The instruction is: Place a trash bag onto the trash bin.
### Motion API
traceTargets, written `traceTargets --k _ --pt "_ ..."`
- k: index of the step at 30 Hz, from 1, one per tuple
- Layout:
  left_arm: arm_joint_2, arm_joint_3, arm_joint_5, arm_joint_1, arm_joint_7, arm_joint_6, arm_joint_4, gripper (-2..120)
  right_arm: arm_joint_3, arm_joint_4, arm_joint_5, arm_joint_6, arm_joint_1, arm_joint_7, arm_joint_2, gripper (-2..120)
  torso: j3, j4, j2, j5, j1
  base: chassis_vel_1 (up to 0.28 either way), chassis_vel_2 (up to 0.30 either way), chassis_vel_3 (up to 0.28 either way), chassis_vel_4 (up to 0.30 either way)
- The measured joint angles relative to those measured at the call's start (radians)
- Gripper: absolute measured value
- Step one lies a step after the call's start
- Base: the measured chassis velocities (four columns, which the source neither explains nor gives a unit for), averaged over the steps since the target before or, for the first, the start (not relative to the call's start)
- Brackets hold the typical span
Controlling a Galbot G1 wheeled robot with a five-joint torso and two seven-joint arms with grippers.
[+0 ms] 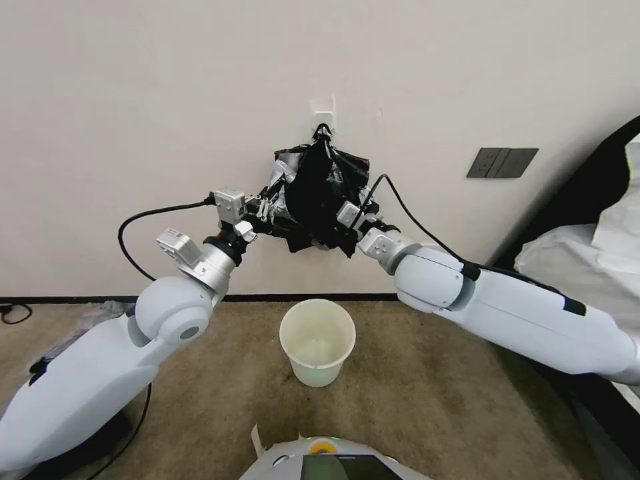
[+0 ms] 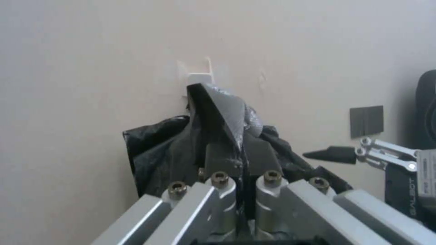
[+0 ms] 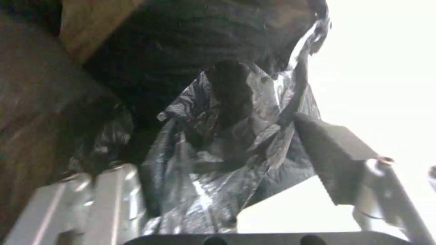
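A bundle of black bags (image 1: 327, 193) hangs from a white wall hook (image 1: 323, 110). My left gripper (image 1: 267, 210) is at the bundle's left side, shut (image 2: 243, 144) on a thin glossy film of the trash bag (image 2: 222, 109), which stretches taut from the hook to the pads. At the bundle's lower right, my right gripper (image 1: 343, 233) is open (image 3: 265, 98). Wrinkled greyish bag film (image 3: 218, 163) lies loose between its fingers (image 3: 333, 160). The cream-white trash bin (image 1: 317, 340) stands upright on the carpet below both grippers, with nothing in it.
A big black heap with white patches (image 1: 600, 220) fills the right side, close to my right arm. A grey wall plate (image 1: 501, 162) sits right of the bundle. A black cable (image 1: 13, 312) lies on the floor at far left. My base (image 1: 327, 460) is just before the bin.
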Motion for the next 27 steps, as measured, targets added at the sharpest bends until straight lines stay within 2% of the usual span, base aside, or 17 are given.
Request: traceTargets --k 2,3,5,6,9,10,13,15,17,18,21,22,24,25,27 --pt "0.001 -0.002 -0.001 0.002 0.000 0.000 -0.001 0 0.000 0.008 -0.002 0.000 -0.005 -0.010 -0.018 52 0.000 0.0000 0.000 0.0000 0.000 0.000 0.000 0.000 0.000" --pt "0.001 -0.002 -0.001 0.002 0.000 0.000 -0.001 0 0.000 0.008 -0.002 0.000 -0.005 -0.010 -0.018 52 0.000 0.0000 0.000 0.0000 0.000 0.000 0.000 0.000 0.000" --pt "-0.002 -0.002 -0.002 0.004 0.000 0.000 -0.001 0 0.000 0.010 -0.003 0.000 -0.010 -0.018 -0.031 41 0.000 0.0001 0.000 -0.0001 0.000 0.000 0.000 0.000 0.000" --pt "-0.002 -0.002 -0.002 0.004 0.000 0.000 -0.001 0 0.000 0.010 -0.003 0.000 -0.010 -0.018 -0.031 41 0.000 0.0001 0.000 -0.0001 0.000 0.000 0.000 0.000 0.000" --pt "-0.004 -0.002 -0.002 0.005 0.000 0.000 -0.001 0 0.011 0.011 0.015 0.001 -0.035 -0.023 -0.038 28 0.000 0.0000 0.000 0.0000 0.000 0.000 0.000 0.000 0.000" --pt "-0.004 -0.002 -0.002 0.005 0.000 0.000 -0.001 0 0.011 0.011 0.015 0.001 -0.035 -0.023 -0.038 28 0.000 0.0000 0.000 0.0000 0.000 0.000 0.000 0.000 0.000" --pt "-0.003 -0.005 -0.002 0.012 0.000 0.000 -0.001 0 0.042 0.011 0.031 0.001 -0.078 -0.020 -0.034 13 0.000 0.0001 0.000 -0.0001 0.000 0.000 0.000 0.000 0.000" --pt "-0.001 -0.008 -0.002 0.015 0.000 0.000 -0.003 0 0.058 0.010 0.035 0.001 -0.095 -0.017 -0.032 10 0.000 0.0001 0.000 -0.0001 0.000 0.000 0.000 0.000 0.000" --pt "0.003 -0.016 -0.002 0.023 0.000 -0.001 -0.008 0 0.107 0.010 0.067 0.003 -0.139 0.009 -0.025 0 0.000 0.0001 0.000 -0.0001 0.000 0.000 0.000 0.000 0.000" --pt "0.003 -0.016 -0.002 0.023 0.000 -0.001 -0.008 0 0.107 0.010 0.067 0.003 -0.139 0.009 -0.025 0 0.000 0.0001 0.000 -0.0001 0.000 0.000 0.000 0.000 0.000" --pt "0.008 -0.027 -0.001 0.039 -0.001 -0.002 -0.021 0 0.216 0.016 0.125 0.006 -0.218 0.035 -0.010 0 0.000 0.0001 0.000 0.0000 0.000 0.000 0.000 0.000 0.000" --pt "0.008 -0.027 -0.001 0.039 -0.001 -0.002 -0.021 0 0.216 0.016 0.125 0.006 -0.218 0.035 -0.010 0 0.000 0.0001 0.000 0.0000 0.000 0.000 0.000 0.000 0.000" --pt "0.011 -0.038 0.002 0.055 -0.001 -0.003 -0.027 0 0.314 0.035 0.212 0.026 -0.291 0.059 0.003 0 0.000 0.0002 0.000 -0.0001 0.000 0.000 0.000 0.000 0.000" --pt "0.011 -0.038 0.002 0.055 -0.001 -0.003 -0.027 0 0.314 0.035 0.212 0.026 -0.291 0.059 0.003 0 0.000 0.0002 0.000 -0.0001 0.000 0.000 0.000 0.000 0.000" --pt "0.011 -0.047 0.006 0.073 -0.001 -0.005 -0.030 0 0.401 0.051 0.274 0.094 -0.365 0.064 0.007 0 0.000 0.0002 0.000 -0.0002 0.000 0.000 0.000 0.000 0.000"
